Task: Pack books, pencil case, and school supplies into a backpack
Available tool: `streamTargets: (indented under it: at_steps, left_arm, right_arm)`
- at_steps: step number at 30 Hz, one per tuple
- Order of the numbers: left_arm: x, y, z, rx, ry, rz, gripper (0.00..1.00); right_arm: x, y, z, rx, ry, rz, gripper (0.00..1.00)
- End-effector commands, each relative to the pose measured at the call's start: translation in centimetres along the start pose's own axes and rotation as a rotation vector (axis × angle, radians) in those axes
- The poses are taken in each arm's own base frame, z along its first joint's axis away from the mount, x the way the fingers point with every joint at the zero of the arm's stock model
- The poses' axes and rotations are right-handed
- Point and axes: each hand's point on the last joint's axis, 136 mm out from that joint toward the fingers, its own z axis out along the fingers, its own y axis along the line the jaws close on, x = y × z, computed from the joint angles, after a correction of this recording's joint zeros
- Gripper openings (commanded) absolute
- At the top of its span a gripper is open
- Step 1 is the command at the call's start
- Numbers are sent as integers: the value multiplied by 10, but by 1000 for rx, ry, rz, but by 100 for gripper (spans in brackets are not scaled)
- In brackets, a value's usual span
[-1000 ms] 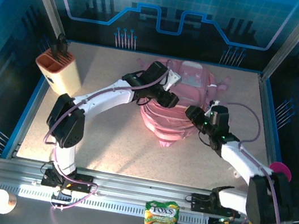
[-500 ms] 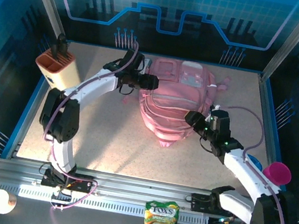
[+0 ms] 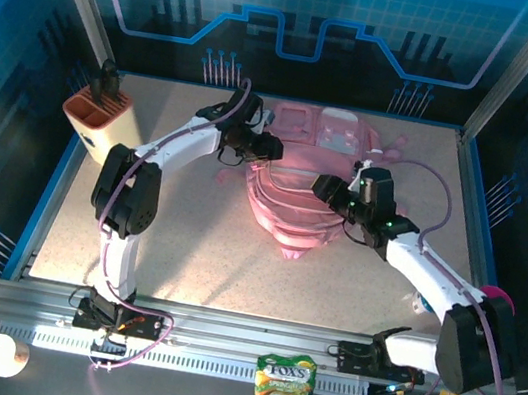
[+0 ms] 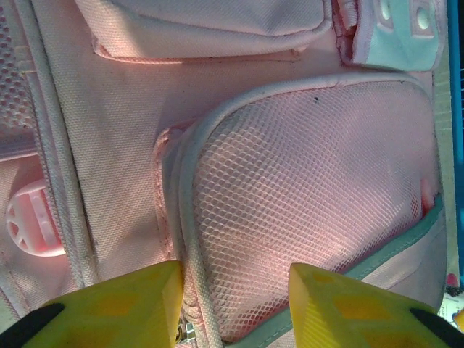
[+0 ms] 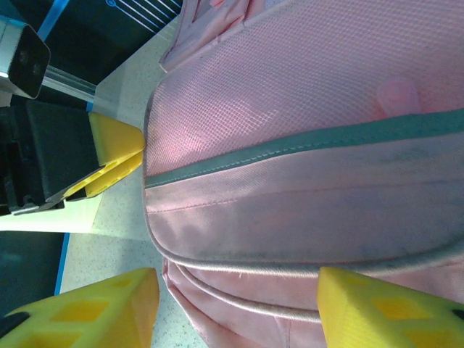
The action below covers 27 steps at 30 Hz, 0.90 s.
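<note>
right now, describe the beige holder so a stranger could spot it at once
Start at the speckled table with the pink backpack lying near its centre, then look to the far left corner. At that edge stands a beige holder with an orange slotted top and dark items poking out. Unlike the soft, flat pink backpack, it is boxy and upright.

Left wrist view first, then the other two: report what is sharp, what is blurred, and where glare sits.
Left wrist: backpack mesh crisp, with a bright patch; left gripper close and soft-edged. Right wrist: fabric weave sharp, right gripper blurred at the bottom edge. Top external: white glare on the front rail.
</note>
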Motion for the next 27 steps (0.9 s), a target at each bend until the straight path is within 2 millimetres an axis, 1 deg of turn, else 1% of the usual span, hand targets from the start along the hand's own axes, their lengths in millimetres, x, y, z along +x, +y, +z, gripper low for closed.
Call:
streamTargets:
  at_steps: [1,5,11,13,15,21,27]
  left_arm:
    - [4,-4,2,45,47,-40,39]
    - [7,-6,2,74,63,-55,31]
    - [12,-9,1,119,80,-80,11]
    - [13,-10,0,127,82,-84,5]
    - [14,-10,-2,130,83,-87,0]
    - [21,-8,-12,140,66,-99,0]
    - [38,-1,-27,135,32,-140,0]
  right_arm:
    - [2,10,11,-18,42,-41,60]
    - [7,4,25,2,78,-38,59]
    - [18,-19,42,73,119,-33,58]
    - [12,-17,47,75,114,-46,57]
    - [12,-21,53,91,125,-53,57]
    - [9,-24,68,110,149,-91,57]
    - [5,-19,77,98,169,-126,56]
